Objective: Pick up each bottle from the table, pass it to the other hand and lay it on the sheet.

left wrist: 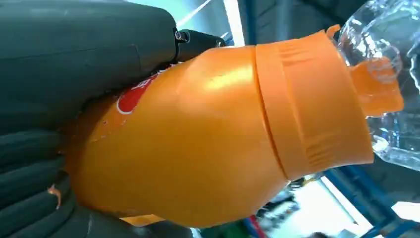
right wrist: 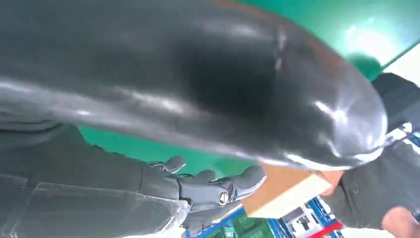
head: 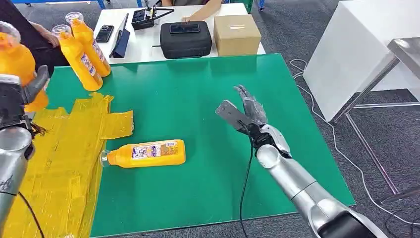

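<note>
A crumpled yellow sheet point(head: 54, 163) covered the near left of the green tabletop point(head: 198, 99). Just beside its edge, one orange bottle point(head: 146, 152) lay on its side on the green, neck toward the sheet. The right robot hand point(head: 245, 111) hovered over mid-table, fingers spread and holding nothing. At far left, the left robot hand point(head: 20, 96) gripped a raised bottle point(left wrist: 208, 139) above the sheet. Two more bottles point(head: 84, 49) leaned at the far left corner. Beyond stood a black case point(head: 185, 39) and cardboard box point(head: 236, 34).
</note>
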